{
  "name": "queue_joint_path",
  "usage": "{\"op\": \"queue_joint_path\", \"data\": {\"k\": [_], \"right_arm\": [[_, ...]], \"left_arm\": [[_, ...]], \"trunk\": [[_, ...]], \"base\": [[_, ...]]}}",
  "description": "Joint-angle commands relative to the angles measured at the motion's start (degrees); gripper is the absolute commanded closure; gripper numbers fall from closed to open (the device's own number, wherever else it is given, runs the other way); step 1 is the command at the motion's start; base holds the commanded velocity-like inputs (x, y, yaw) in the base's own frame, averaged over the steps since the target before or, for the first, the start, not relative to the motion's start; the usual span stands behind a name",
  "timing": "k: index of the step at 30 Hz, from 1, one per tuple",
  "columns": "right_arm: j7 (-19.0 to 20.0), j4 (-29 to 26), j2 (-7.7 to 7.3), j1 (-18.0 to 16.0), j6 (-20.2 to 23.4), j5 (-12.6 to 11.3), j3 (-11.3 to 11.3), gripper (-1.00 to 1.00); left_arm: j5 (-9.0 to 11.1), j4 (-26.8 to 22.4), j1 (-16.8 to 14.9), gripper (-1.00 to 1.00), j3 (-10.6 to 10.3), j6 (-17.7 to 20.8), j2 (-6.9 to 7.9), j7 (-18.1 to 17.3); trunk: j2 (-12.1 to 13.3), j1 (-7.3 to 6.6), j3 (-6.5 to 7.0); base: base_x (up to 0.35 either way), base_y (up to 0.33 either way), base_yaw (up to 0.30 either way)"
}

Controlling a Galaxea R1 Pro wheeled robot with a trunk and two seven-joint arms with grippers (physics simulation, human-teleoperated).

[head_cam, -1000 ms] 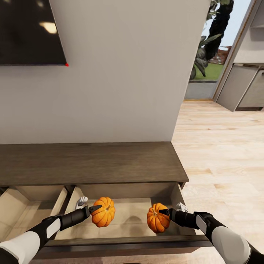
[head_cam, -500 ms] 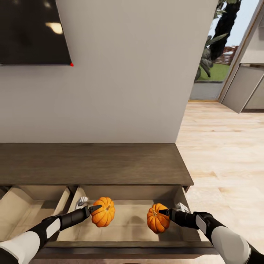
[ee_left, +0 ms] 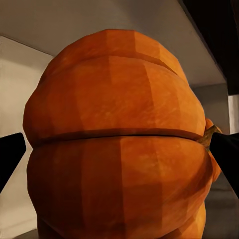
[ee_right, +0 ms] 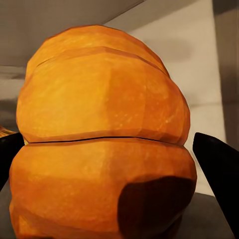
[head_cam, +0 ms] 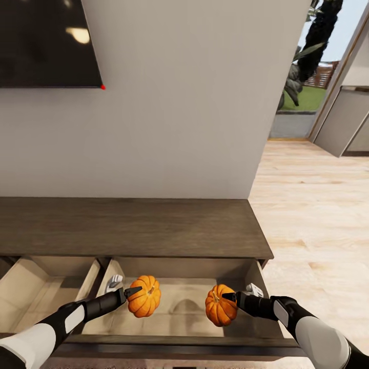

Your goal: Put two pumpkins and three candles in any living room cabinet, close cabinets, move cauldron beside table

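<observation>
Two small orange pumpkins hang over the open right drawer (head_cam: 179,312) of the low dark-brown cabinet (head_cam: 128,228). My left gripper (head_cam: 131,294) is shut on the left pumpkin (head_cam: 145,302), which looms large in the left wrist view (ee_left: 119,149) between the dark fingers (ee_left: 10,157). My right gripper (head_cam: 231,297) is shut on the right pumpkin (head_cam: 220,306), seen close up in the right wrist view (ee_right: 102,149) with a finger (ee_right: 219,167) at its side. The candles and the cauldron are out of view.
A second drawer (head_cam: 46,294) stands open to the left, pale beige inside. A dark TV (head_cam: 46,43) hangs on the grey wall above the cabinet. To the right lie light wood floor (head_cam: 318,230) and a glass door with plants outside.
The whole picture has shifted a little to the right, so the camera has moved. Both grippers still hold their pumpkins over the drawer as before.
</observation>
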Motion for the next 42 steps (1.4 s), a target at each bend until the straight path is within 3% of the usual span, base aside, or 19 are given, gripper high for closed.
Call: {"op": "queue_joint_path", "data": {"k": [1,42], "right_arm": [[-0.03,0.00,0.00,0.00,0.01,-0.05,-0.04,1.00],[-0.03,-0.26,0.00,0.00,-0.07,-0.05,-0.03,1.00]], "left_arm": [[0.02,-0.01,0.00,1.00,0.08,0.01,0.01,0.01],[0.02,-0.01,0.00,1.00,0.08,0.02,0.05,0.01]], "trunk": [[0.00,0.00,-0.08],[0.00,0.00,-3.17]], "base": [[0.000,0.000,0.000],[0.000,0.000,0.000]]}}
